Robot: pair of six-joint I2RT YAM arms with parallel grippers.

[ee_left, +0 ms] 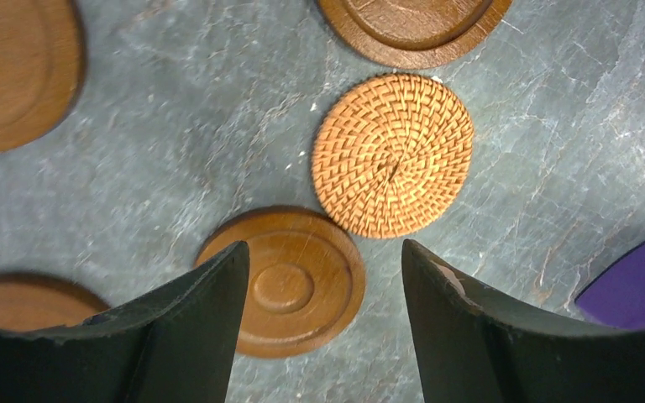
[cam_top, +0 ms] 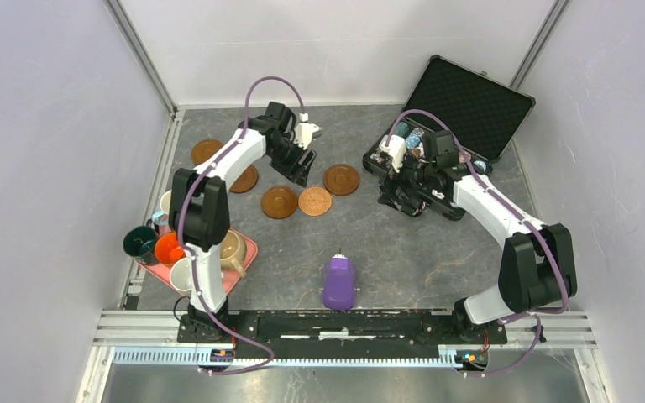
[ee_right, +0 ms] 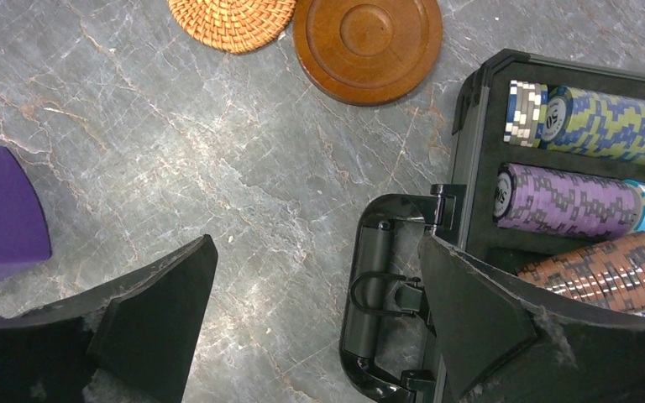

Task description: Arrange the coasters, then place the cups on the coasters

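Note:
Dark wooden coasters lie across the far table: one at the back left [cam_top: 207, 151], one half under the left arm [cam_top: 245, 180], one in the middle [cam_top: 279, 202] and one to the right [cam_top: 341, 179]. The lighter woven coaster [cam_top: 315, 201] sits between the last two. My left gripper [ee_left: 323, 252] hangs open just above the middle dark coaster [ee_left: 290, 281], holding nothing, with the woven coaster [ee_left: 393, 155] beyond it. The cups stand on the pink tray [cam_top: 249, 248]: dark green [cam_top: 140, 243], orange [cam_top: 168, 248], beige [cam_top: 233, 249], white [cam_top: 181, 273]. My right gripper [ee_right: 317, 248] is open at the edge of the poker chip case.
A black case [cam_top: 470, 105] stands open at the back right, with rows of poker chips [ee_right: 571, 201] inside. Its handle [ee_right: 382, 294] lies right by my right gripper's fingers. A purple oblong device [cam_top: 339, 283] rests near the front centre.

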